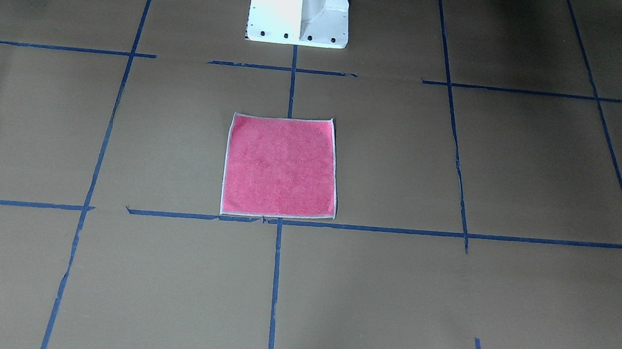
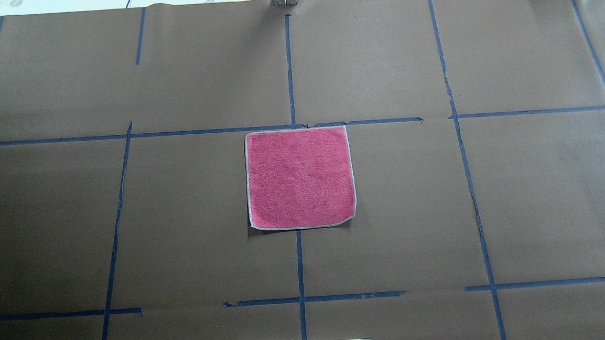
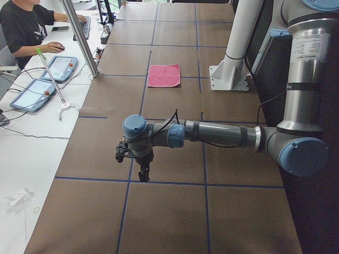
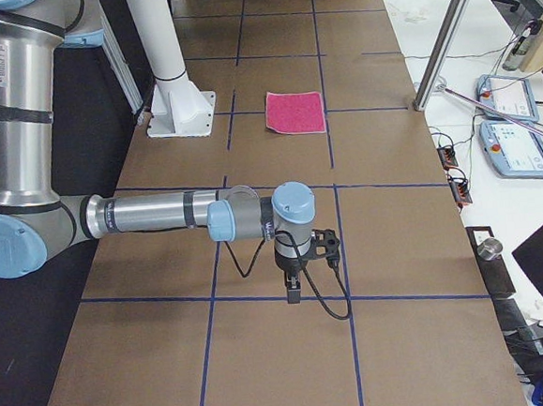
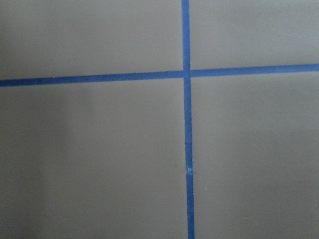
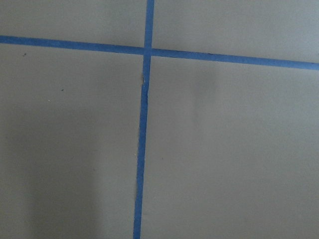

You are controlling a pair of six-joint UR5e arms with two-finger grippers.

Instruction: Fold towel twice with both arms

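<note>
Towel: pink face up, spread flat and unfolded, with a pale stitched edge all around; it lies in the middle of the table.
Table: covered with brown paper.
Blue tape lines: they form a grid; one runs near to far under the towel's middle, and one runs left to right just along its near edge.
White pedestal: at the far side, well apart from the towel.

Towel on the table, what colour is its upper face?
The small square terry towel shows pink, edged pale whitish; clearest in the overhead exterior view.
</note>
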